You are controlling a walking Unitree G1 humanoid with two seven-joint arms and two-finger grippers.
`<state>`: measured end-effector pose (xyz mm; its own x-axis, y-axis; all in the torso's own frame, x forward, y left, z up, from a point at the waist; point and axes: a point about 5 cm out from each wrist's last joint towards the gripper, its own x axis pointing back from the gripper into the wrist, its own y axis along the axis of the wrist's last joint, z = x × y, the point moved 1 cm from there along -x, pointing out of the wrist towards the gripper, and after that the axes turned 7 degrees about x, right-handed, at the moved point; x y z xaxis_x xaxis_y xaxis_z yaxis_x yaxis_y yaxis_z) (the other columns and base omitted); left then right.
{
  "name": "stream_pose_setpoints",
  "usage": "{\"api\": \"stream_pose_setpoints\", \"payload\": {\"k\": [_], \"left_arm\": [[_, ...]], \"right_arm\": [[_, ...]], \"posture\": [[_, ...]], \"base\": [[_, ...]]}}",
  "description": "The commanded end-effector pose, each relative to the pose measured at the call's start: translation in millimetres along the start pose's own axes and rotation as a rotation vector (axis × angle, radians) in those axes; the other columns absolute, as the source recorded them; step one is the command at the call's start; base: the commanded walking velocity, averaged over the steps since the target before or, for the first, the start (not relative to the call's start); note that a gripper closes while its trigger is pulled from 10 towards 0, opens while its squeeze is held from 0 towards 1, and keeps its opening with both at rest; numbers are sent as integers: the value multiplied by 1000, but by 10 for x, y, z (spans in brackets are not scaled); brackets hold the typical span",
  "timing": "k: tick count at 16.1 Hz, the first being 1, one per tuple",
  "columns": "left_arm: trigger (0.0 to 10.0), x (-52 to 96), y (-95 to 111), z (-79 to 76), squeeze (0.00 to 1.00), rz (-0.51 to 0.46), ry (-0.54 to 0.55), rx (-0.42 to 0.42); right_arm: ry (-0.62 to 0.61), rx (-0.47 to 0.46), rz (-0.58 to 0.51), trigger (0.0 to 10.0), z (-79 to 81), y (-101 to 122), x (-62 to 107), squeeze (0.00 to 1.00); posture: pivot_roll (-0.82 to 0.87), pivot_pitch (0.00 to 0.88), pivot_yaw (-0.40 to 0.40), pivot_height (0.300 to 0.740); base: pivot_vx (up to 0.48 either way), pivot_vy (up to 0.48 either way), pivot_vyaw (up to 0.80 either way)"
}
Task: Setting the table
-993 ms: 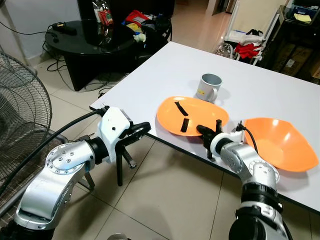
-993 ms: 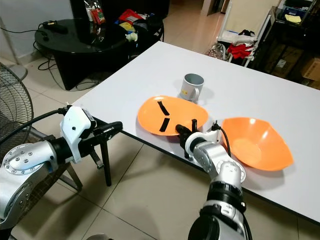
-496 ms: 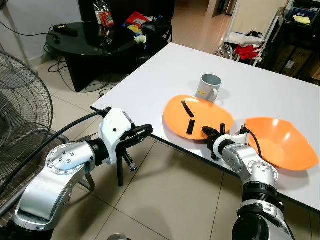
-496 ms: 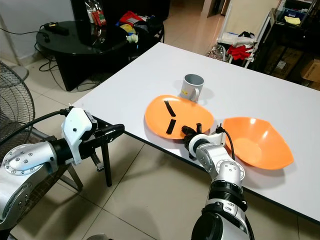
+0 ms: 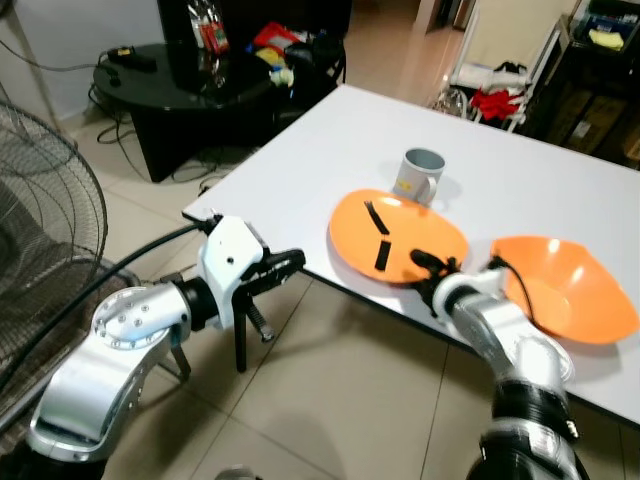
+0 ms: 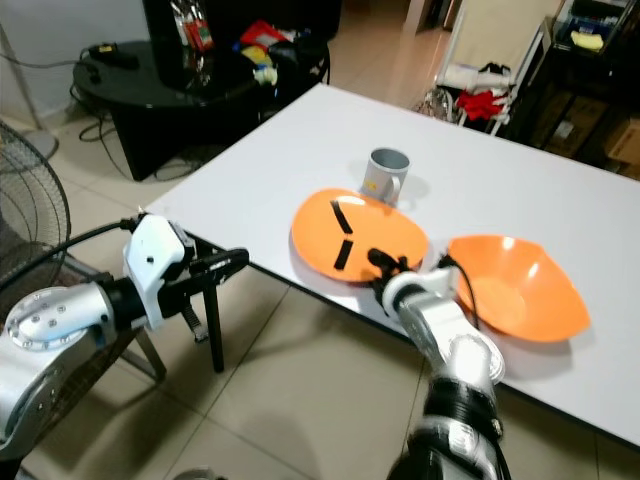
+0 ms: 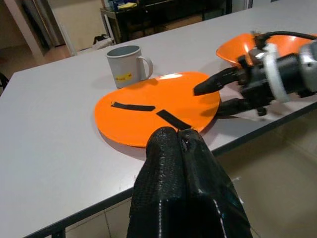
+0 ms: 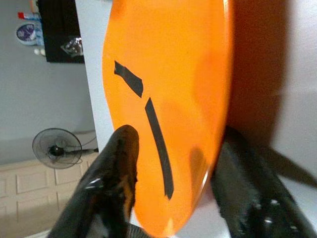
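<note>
An orange plate (image 5: 398,235) with two black tape strips lies near the front edge of the white table (image 5: 300,150). My right gripper (image 5: 425,265) is open around the plate's near rim, one finger (image 7: 218,82) over the top and the other under the edge. The right wrist view shows the plate (image 8: 168,64) between both fingers. An orange bowl (image 5: 565,285) sits just right of the plate, and a grey mug (image 5: 420,172) stands behind it. My left gripper (image 5: 295,262) is shut and empty, hovering off the table's front left corner, pointing at the plate.
A black round side table (image 5: 170,80) with clutter stands at the far left. A floor fan (image 5: 40,220) is at my left. A black table leg (image 5: 240,345) hangs below the corner near my left gripper. Shelves and red cloth (image 5: 495,100) lie beyond the table.
The plate has slid a little to the right, toward the bowl, with my right gripper on its rim. The right arm is blurred now. The left arm has barely moved.
</note>
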<state>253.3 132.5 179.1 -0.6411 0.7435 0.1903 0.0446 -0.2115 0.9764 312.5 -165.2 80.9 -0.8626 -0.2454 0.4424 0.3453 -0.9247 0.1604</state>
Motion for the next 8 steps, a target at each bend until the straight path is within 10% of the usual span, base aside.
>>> {"api": "stream_pose_setpoints", "payload": {"k": [1,7,8], "left_arm": [[10000,-16,15,-28,0,-7,-4,-12],[10000,-41,4,-66,0,-17,-7,0],[10000,-44,5,-69,0,-20,-7,2]], "right_arm": [[26,12,-27,10000,82,78,66,1000],[37,188,-1,10000,147,-52,553,1000],[41,368,1,10000,250,-63,651,1000]], "posture": [[107,0,-76,740],[80,0,-66,740],[75,0,-65,740]], "base": [[0,0,0],[0,0,0],[0,0,0]]}}
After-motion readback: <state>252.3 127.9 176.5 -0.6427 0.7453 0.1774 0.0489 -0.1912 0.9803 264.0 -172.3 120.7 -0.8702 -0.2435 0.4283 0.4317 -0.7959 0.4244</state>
